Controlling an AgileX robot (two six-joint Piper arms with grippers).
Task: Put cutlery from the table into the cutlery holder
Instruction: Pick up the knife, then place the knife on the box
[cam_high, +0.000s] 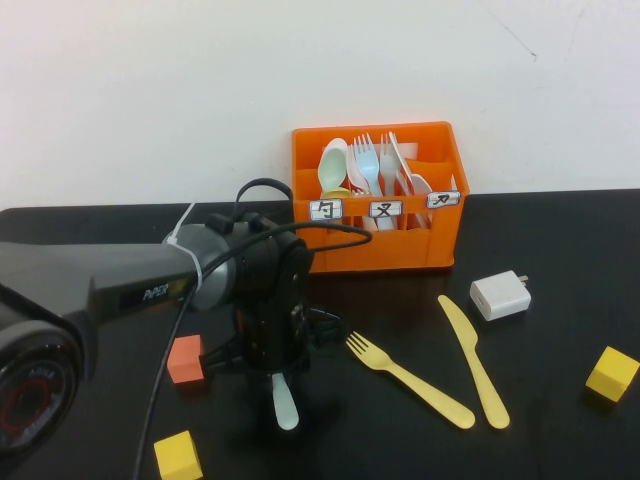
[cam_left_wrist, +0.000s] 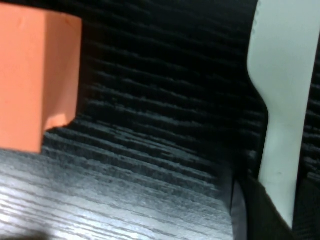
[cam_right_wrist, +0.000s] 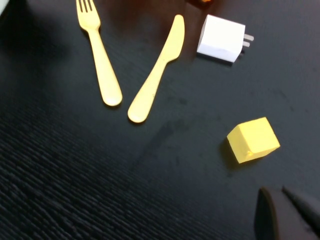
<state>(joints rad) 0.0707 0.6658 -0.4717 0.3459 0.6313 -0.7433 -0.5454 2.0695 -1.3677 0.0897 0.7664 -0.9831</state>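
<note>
My left gripper (cam_high: 275, 368) reaches down to the black table (cam_high: 560, 240), left of the middle, and is shut on the pale mint-green knife (cam_high: 286, 406). The knife's free end sticks out below the gripper toward the table's front edge. In the left wrist view the knife (cam_left_wrist: 285, 100) runs down between the dark fingers (cam_left_wrist: 250, 212). A yellow fork (cam_high: 410, 381) and a yellow knife (cam_high: 475, 362) lie flat at centre right. The orange cutlery holder (cam_high: 380, 250) stands at the back with several pale pieces upright in it. My right gripper (cam_right_wrist: 292, 215) is shut and hovers near a yellow cube (cam_right_wrist: 253, 139); the high view does not show it.
A white charger plug (cam_high: 500, 295) lies right of the yellow knife. An orange-red cube (cam_high: 186, 360) sits just left of my left gripper. Yellow cubes sit at the front left (cam_high: 178, 456) and far right (cam_high: 612, 373). A black cable loops over the left arm.
</note>
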